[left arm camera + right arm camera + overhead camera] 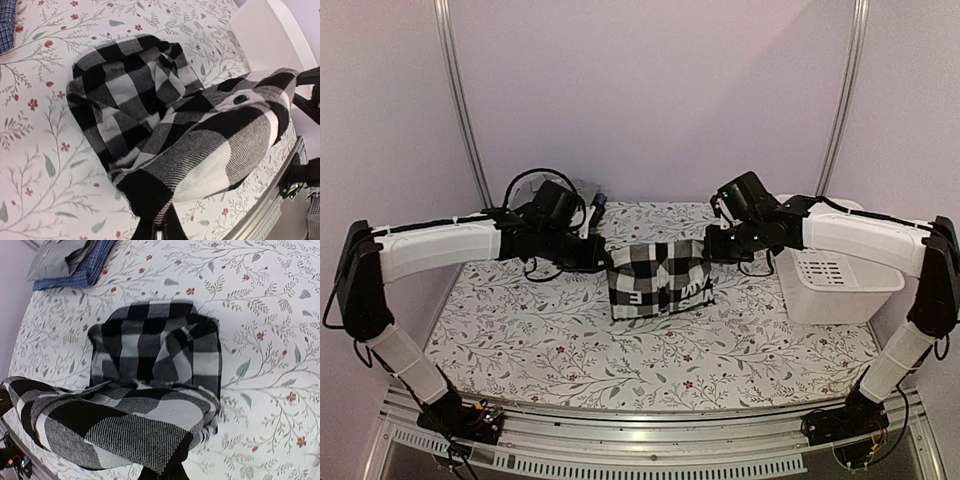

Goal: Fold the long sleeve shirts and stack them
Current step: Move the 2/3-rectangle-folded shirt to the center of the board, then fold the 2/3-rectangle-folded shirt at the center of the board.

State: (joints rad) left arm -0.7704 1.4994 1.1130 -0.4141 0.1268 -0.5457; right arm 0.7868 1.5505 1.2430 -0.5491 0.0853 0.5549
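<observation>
**A:** What did your left claw (604,258) have at that moment?

**B:** It was pinched tight on one top corner of the checked shirt (658,280). You had that corner up off the bench (520,320).

**A:** And your right claw (710,250)?

**B:** Same thing. It was squeezed shut on the other top corner, so the top edge hung between your two claws.

**A:** Where was the rest of the shirt?

**B:** The lower part lay bunched on the flowery bench, about in the middle, under the lifted edge.

**A:** What was on your right side?

**B:** A white basket (840,285) stood on the bench. It was near the right claw but did not touch the shirt.

**A:** And farther back?

**B:** By the far edge, on your left side, lay a folded blue shirt (85,272). A grey shirt (57,255) lay on top of it. Both were well apart from the checked one.
</observation>
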